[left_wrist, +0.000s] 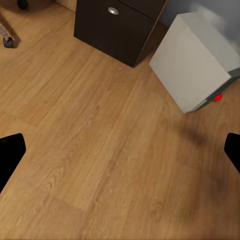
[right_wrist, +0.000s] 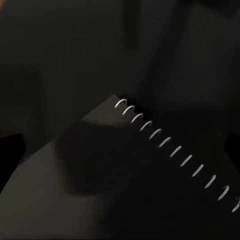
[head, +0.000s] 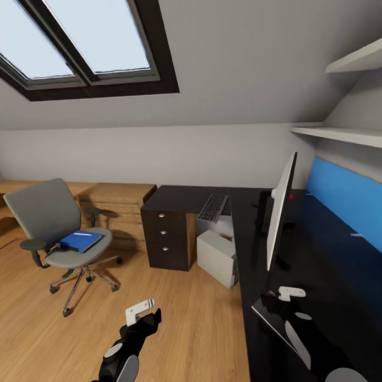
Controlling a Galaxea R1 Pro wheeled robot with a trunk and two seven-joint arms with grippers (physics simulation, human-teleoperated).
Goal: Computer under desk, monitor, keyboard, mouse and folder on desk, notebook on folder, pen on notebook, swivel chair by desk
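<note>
The swivel chair (head: pixel 57 231) stands on the wood floor (head: pixel 179 323) well apart from the tabletop (head: pixel 326 274), and the blue folder (head: pixel 80 240) lies flat on its seat with the small white pen (head: pixel 82 234) resting on top of it. The glossy black tabletop runs along the wall with the blue panel (head: pixel 351 199), and its dark drawer unit (head: pixel 168 236) sits at the far end beside low wooden cabinets (head: pixel 117 202). The monitor (head: pixel 280 210) stands upright on the tabletop, seen almost edge-on, and the keyboard (head: pixel 212 207) lies on the tabletop at the corner beyond it. The computer (head: pixel 217 258) sits on the floor just beside the drawer unit, tucked partly under the tabletop's edge; in the left wrist view its pale case (left_wrist: pixel 192 60) shows next to the drawer unit. The left tool (head: pixel 146 314) hangs over bare floor, its fingers spread wide with nothing between them. The right tool (head: pixel 283 299) hovers above the near end of the tabletop over the notebook (right_wrist: pixel 115 185), whose white spiral binding shows in the right wrist view; its fingers are wide apart and hold nothing.
</note>
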